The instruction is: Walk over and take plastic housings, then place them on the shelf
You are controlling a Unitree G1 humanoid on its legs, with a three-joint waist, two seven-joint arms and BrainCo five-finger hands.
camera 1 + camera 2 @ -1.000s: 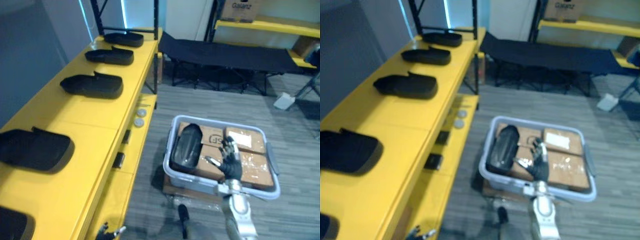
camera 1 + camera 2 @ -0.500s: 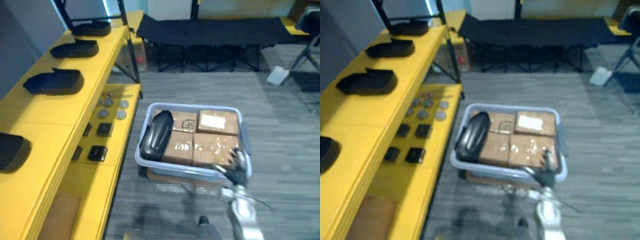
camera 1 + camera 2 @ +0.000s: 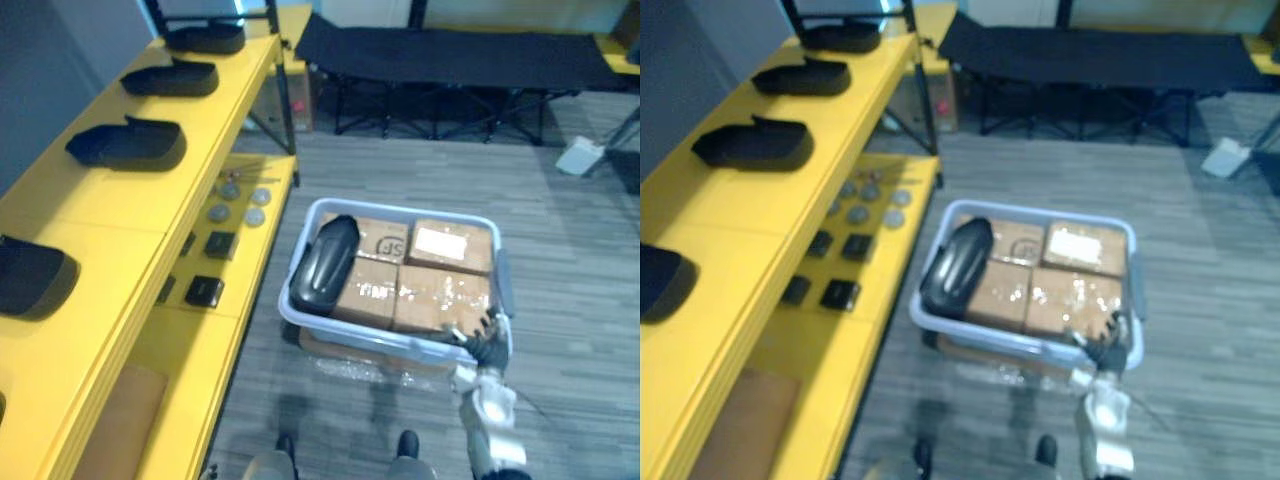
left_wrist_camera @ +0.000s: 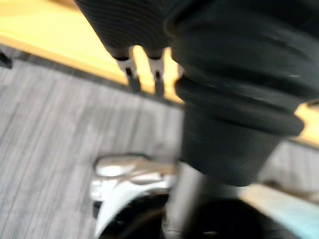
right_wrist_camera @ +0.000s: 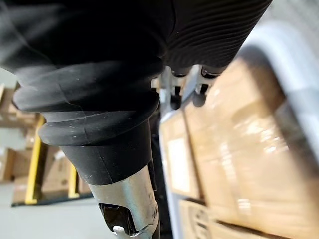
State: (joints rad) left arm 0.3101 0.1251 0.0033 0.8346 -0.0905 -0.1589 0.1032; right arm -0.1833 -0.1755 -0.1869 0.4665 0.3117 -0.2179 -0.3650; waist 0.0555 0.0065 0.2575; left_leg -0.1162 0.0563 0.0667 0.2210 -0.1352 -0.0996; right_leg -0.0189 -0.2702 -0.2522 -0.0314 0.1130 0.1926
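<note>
Since a second ago the right hand [image 3: 487,345] has drawn back from above the cardboard boxes [image 3: 440,290] to the near right corner of the grey bin [image 3: 400,210]; the camera has swung too, so the whole scene sits differently. Its fingers [image 5: 187,82] stand straight and spread, holding nothing, with their tips at the bin's rim.

One black plastic housing [image 3: 325,265] lies in the bin, well to the left of those fingers and a little beyond them, with the boxes between. It is wedged along the bin's left wall and leans on the boxes. Its long axis runs away from the robot, the far end tipped slightly toward the right.

Further left of the fingers, the yellow shelf [image 3: 110,215] carries other housings [image 3: 130,147] in a row, each lying crosswise to the shelf's length.

The left hand [image 4: 130,72] shows in its wrist view; its fingers stand fully spread.
</note>
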